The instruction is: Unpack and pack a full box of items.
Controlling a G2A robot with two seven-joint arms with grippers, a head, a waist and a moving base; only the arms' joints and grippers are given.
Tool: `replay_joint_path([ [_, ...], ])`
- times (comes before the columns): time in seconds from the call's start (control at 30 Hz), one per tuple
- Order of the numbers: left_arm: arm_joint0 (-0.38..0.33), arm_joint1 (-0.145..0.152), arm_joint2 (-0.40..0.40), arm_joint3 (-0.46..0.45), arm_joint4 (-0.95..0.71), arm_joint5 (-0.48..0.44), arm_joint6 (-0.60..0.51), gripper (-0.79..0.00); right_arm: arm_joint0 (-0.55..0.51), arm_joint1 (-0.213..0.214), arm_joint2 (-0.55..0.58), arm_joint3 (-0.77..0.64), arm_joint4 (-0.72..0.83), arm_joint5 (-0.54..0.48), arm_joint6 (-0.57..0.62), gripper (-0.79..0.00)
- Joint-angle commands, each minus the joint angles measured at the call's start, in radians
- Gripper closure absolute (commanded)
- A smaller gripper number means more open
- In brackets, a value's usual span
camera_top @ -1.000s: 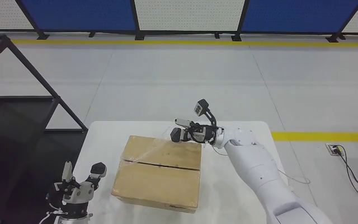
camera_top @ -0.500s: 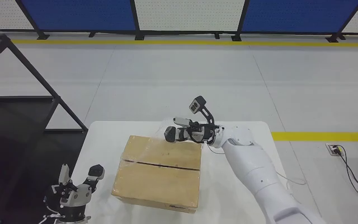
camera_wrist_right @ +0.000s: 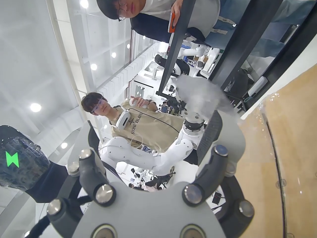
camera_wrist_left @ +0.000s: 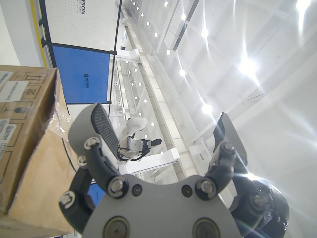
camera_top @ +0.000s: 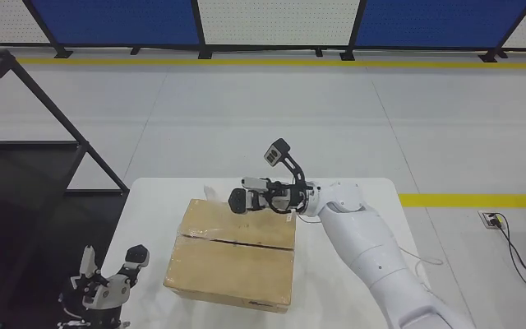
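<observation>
Grey floor (camera_top: pixel 271 115), yellow line (camera_top: pixel 263 61), blue panels (camera_top: pixel 115 20)

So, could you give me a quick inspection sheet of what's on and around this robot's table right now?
Surface: white table, bearing one box.
Job's things: cardboard box, flaps shut, clear tape partly peeled up.
Clutter: nothing seen.
Grippers: left gripper open, pointing up beside the box, apart from it; right gripper open, at the box's far edge.
Cables: black cable from a floor socket.
Surroundings: blue and white partition panels, yellow floor line, black frame.
</observation>
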Motion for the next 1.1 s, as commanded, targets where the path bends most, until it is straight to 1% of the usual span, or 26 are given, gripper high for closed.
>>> replay_joint_path([
  [0.0, 0.002, 0.0, -0.001, -0.002, 0.0, -0.001, 0.001, -0.785, -0.001, 0.002, -0.002, 0.004, -0.001, -0.002, -0.002, -0.785],
  [0.4, 0.003, -0.002, 0.003, -0.005, 0.01, 0.005, -0.008, -0.785, -0.007, 0.018, -0.004, 0.062, -0.006, -0.024, -0.024, -0.785],
  [0.47, 0.002, -0.003, 0.004, -0.005, 0.014, 0.007, -0.006, -0.785, 0.009, 0.018, -0.007, 0.113, -0.03, -0.045, -0.048, -0.785],
  [0.5, 0.002, -0.003, 0.005, -0.005, 0.015, 0.009, -0.006, -0.785, 0.019, 0.015, -0.009, 0.134, -0.028, -0.039, -0.061, -0.785],
  [0.6, 0.001, -0.004, 0.009, -0.008, 0.022, 0.019, 0.005, -0.785, 0.052, 0.01, -0.029, 0.189, -0.09, -0.001, -0.153, -0.785],
  [0.7, -0.004, -0.004, 0.016, -0.012, 0.048, 0.032, 0.008, -0.785, 0.052, 0.01, -0.029, 0.189, -0.09, -0.001, -0.153, -0.785],
  [0.8, -0.024, -0.004, 0.018, -0.013, 0.068, 0.044, 0.023, -0.785, 0.052, 0.01, -0.029, 0.189, -0.09, -0.001, -0.153, -0.785],
  [0.9, -0.065, -0.001, 0.021, -0.01, 0.119, 0.087, 0.038, -0.785, 0.052, 0.01, -0.029, 0.189, -0.09, -0.001, -0.153, -0.785],
  [0.97, -0.105, 0.002, 0.026, -0.004, 0.167, 0.135, 0.045, -0.785, 0.025, 0.013, -0.023, 0.158, -0.086, 0.002, -0.168, -0.785],
  [1.07, -0.168, 0.011, 0.041, 0.012, 0.227, 0.252, -0.004, -0.785, -0.015, 0.03, 0.002, 0.107, -0.085, -0.014, -0.162, -0.785],
])
